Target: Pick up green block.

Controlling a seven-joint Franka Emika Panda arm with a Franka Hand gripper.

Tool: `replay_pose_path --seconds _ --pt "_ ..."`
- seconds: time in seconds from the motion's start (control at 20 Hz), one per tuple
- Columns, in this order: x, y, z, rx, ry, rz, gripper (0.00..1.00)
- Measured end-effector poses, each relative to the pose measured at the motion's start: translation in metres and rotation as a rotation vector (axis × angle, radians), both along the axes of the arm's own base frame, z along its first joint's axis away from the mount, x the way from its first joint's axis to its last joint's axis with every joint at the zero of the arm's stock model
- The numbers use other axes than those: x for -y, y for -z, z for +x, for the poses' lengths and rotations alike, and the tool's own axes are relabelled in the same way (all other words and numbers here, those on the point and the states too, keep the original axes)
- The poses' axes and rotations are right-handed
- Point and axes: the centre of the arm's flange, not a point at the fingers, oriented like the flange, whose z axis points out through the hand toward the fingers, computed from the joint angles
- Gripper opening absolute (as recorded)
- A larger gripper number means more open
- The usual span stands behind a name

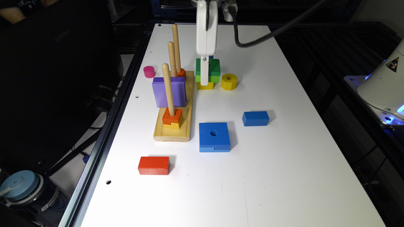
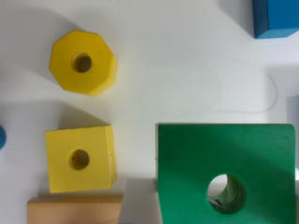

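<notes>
Clock: 12 o'clock is the far end of the table [image 1: 284, 173] in the exterior view, and I read the hours outward from the green block.
My hand: my gripper [image 1: 204, 81] points straight down and is closed on the green block. One finger [image 2: 140, 205] presses flat against its side in the wrist view.
Green block: the green block [image 1: 214, 70] [image 2: 224, 154] sits between my fingers, level, dark top layer up, hole showing. It looks raised off the table, since it is much nearer my wrist camera than the yellow pieces.
Yellow square block: this block [image 1: 205, 85] [image 2: 79, 158] lies flat on the table, just at 6 o'clock, beside my load.
Yellow octagon: this piece [image 1: 228, 82] [image 2: 83, 63] is close by at 4 o'clock, apart from the square one.
Peg board: the wooden board [image 1: 173, 132] [image 2: 74, 210] with three upright pegs runs from 9 to 7 o'clock. It carries a purple block [image 1: 169, 91] and an orange block [image 1: 172, 117].
Pink cylinder: this piece [image 1: 149, 72] is past the board at 9 o'clock.
Blue square block: this block [image 1: 214, 136] is well away at 6 o'clock.
Blue brick: this piece [image 1: 255, 118] [image 2: 275, 18] is at 5 o'clock.
Red brick: this piece [image 1: 153, 165] is farthest out, at 7 o'clock.
</notes>
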Motion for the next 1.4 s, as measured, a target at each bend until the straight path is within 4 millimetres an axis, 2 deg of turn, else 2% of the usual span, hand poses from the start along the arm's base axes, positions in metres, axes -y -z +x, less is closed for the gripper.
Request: replay_pose_path --seconds 0.1,0.35,0.45,0.55,1.4 --pt "-0.001 -0.014 -0.003 -0.001 0.0 0.0 0.0" --pt "0.0 -0.025 -0.002 0.006 0.0 0.0 0.0" --pt "0.0 -0.051 -0.002 0.007 0.001 -0.001 0.0" --pt "0.0 -0.068 -0.006 0.004 0.001 0.002 0.0" --pt "0.0 -0.07 -0.005 0.004 0.002 0.005 0.0"
